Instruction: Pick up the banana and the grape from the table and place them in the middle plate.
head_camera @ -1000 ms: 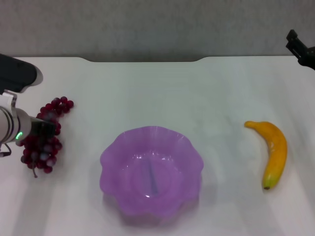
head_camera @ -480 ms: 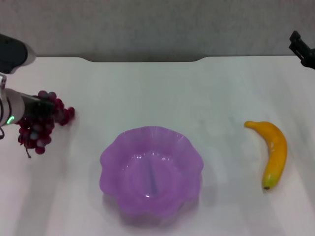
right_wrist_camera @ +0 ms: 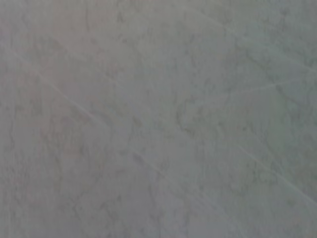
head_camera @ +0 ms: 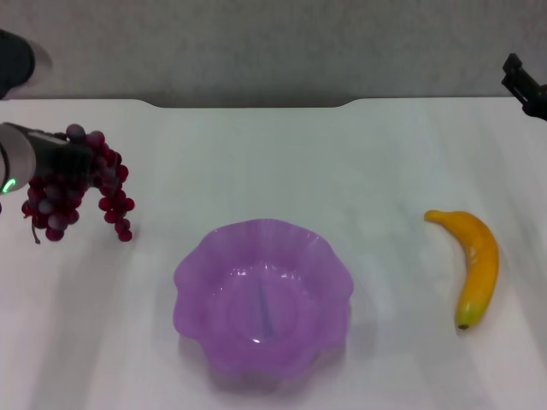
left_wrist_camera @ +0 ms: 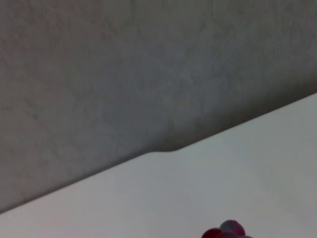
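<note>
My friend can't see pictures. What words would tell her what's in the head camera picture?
The left end effector holds a bunch of dark red-purple grapes lifted above the left side of the white table. An empty wavy-rimmed lilac plastic plate sits in the near middle, and a curved yellow banana lies to its right. The right end effector is parked at the far right edge.

White table (head_camera: 282, 162) with middle plate (head_camera: 263, 295) and banana (head_camera: 474, 260).
</note>
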